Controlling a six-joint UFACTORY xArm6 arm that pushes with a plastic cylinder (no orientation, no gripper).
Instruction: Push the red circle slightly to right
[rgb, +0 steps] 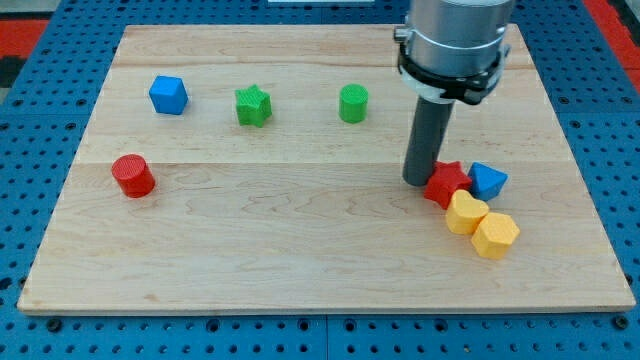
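Observation:
The red circle (132, 176) is a short red cylinder at the view's left on the wooden board (300, 260). My tip (418, 182) is far to its right, at the view's right of centre, touching the left side of a red star (446, 184). The dark rod rises from the tip to the arm's grey end at the view's top.
A blue triangle-like block (487, 180) sits right of the red star. Two yellow blocks (466, 212) (495, 235) lie just below them. A blue block (168, 95), a green star (253, 105) and a green cylinder (353, 103) stand in a row near the view's top.

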